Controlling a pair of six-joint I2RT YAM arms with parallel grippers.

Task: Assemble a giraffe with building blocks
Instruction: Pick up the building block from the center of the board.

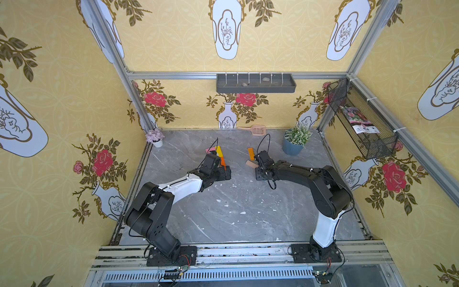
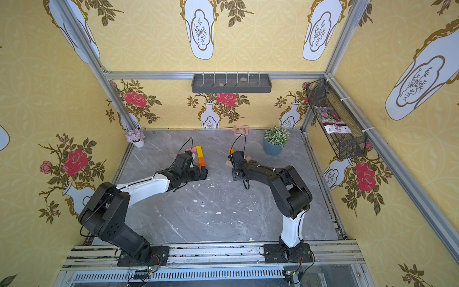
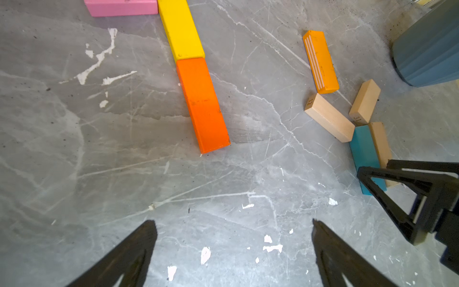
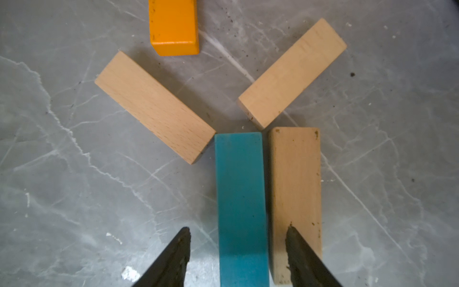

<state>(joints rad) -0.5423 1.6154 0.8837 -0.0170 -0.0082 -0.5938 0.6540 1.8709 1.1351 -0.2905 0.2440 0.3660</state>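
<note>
Two of the plain wooden bars carry numbers stamped on an end: one tan bar (image 3: 329, 119) reads "12", and its neighbour (image 3: 365, 102) seems to read "31". A light orange bar (image 3: 321, 62) just beyond them has three white lines along one long face. The flowered packet (image 1: 357, 118) in the black mesh basket (image 1: 380, 146), hung on the wall at three o'clock, has a white label too small to read.

On the back wall at twelve o'clock a grey tray (image 1: 255, 88) holds two small pebbles. A blue pot (image 1: 292, 148) of greenery stands at one o'clock on the grey marble table (image 1: 236, 218). A little white pot (image 1: 157, 143) of lilac flowers sits in the ten o'clock corner, and a peach scoop (image 1: 255, 129) lies against the back wall.

The giraffe is only head and part of a neck, lying flat at eleven o'clock. The pink bar (image 3: 121, 7) butts against the side of the yellow bar (image 3: 181, 29), which meets a deep orange bar (image 3: 202, 106) end to end. The remaining bars lie loose at one o'clock.

The left gripper (image 3: 233, 223) stands spread wide over bare table, holding nothing, near the deep orange bar's free end. The right gripper (image 4: 238, 229) is about half spread astride the blue bar (image 4: 241, 174). One finger stands clear of the bar's side; the other shows over the edge of a third tan bar (image 4: 295, 174) lying alongside. It has not clamped the bar.
</note>
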